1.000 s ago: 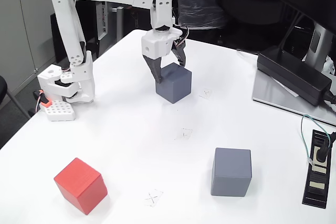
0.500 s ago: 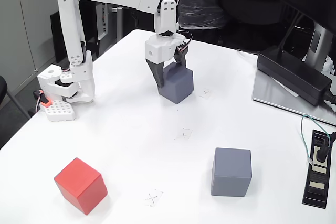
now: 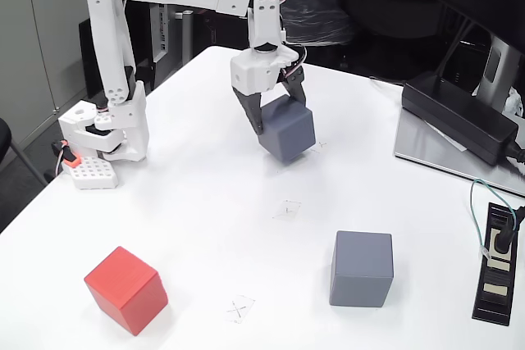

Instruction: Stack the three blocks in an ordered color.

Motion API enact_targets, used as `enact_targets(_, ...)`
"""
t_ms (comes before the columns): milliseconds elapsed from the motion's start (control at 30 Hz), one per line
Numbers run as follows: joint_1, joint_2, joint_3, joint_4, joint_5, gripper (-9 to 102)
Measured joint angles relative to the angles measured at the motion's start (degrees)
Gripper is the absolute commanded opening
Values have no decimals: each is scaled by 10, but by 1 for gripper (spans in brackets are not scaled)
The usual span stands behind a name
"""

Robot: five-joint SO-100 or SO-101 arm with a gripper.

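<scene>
Stacking has not begun: gripper (image 3: 277, 112) clamps one grey block (image 3: 287, 129), tilted above the bench (image 3: 189, 202); red block (image 3: 126, 289) and second grey block (image 3: 362, 268) sit apart, unstacked.

Bright even overhead light, soft faint shadows, sharp focus, white table (image 3: 205, 227) slightly washed out

One slate grey cube (image 3: 287, 129) hangs tilted at twelve o'clock, another grey cube (image 3: 362, 268) sits flat at four, the red cube (image 3: 126, 289) at eight.
</scene>
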Motion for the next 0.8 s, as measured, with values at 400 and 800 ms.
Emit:
enact_targets(400,182,32,-170,154,-24,11)
enact_targets(800,393,34,-191,161,-323,11)
